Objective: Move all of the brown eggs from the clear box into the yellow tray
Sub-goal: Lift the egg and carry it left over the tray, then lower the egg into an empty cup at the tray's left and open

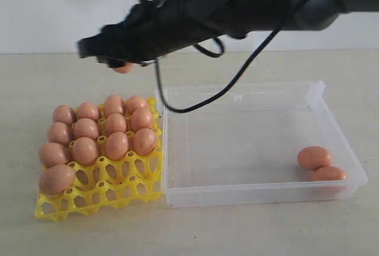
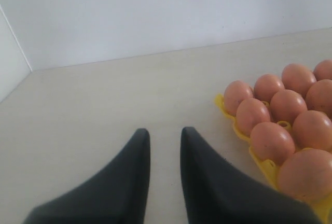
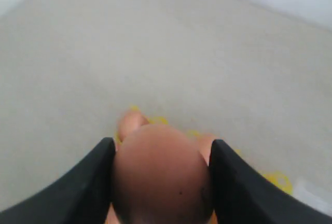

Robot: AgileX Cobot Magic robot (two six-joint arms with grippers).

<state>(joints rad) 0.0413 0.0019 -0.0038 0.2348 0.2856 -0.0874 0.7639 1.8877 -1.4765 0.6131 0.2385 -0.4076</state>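
The right end effector gripped one brown egg at upper left, above the yellow tray at lower left. Two eggs lay in the lower right corner of the clear box. The left end effector stood slightly open and empty.

Even light, soft shadows (slight blur)

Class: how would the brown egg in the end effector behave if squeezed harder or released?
The brown egg is likely fragile: gripped at only two sides, harder squeezing could crack it. Its smooth, rounded shell may slip and would probably roll.
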